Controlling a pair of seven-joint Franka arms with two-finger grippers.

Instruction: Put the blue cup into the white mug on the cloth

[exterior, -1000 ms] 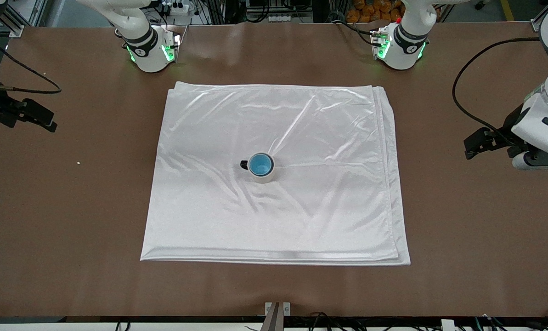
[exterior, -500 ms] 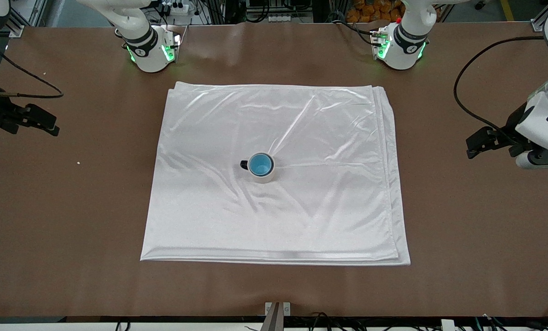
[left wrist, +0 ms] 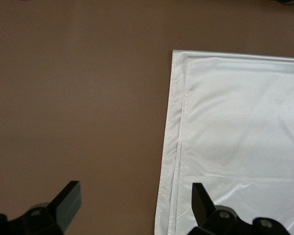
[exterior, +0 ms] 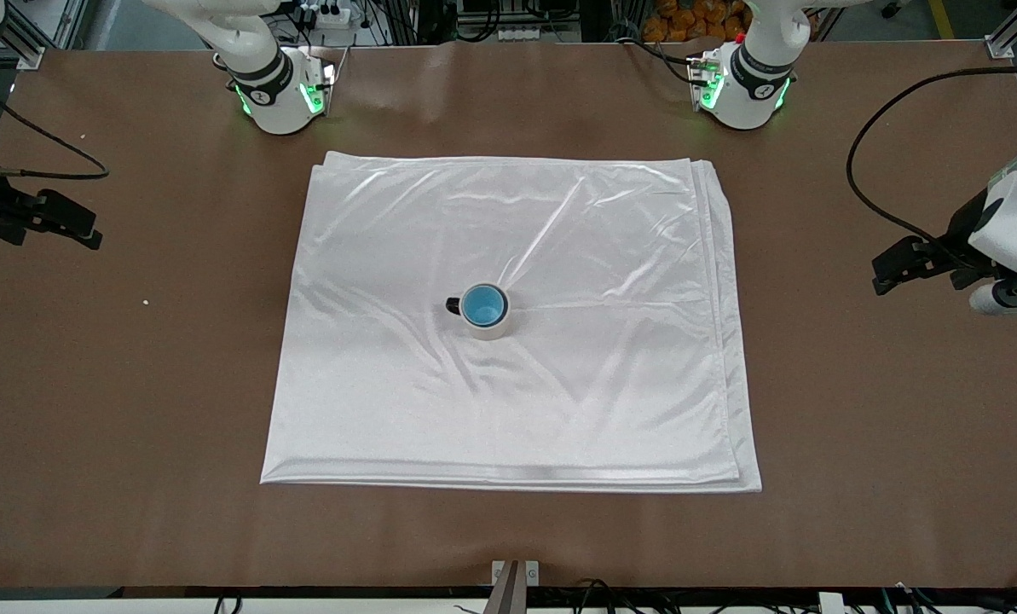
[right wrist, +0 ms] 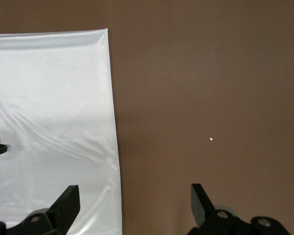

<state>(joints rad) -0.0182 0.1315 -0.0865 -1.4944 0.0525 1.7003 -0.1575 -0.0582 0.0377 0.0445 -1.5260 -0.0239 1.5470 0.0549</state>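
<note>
Arms are pulling outward, you'll notice: left pincer [exterior: 892, 275] and right pincer [exterior: 69, 226], both spread wide and empty, are drifting over bare table [exterior: 858, 409]. Blue cup [exterior: 484, 305] is sitting inside white mug [exterior: 491, 328] mid-cloth [exterior: 559, 401], so the task looks finished.

Only obstacle on the cloth [exterior: 517, 384] is the white mug [exterior: 489, 325], dead centre; its edges and corners, plus the brown surface [exterior: 883, 409] around, are wide open.
</note>
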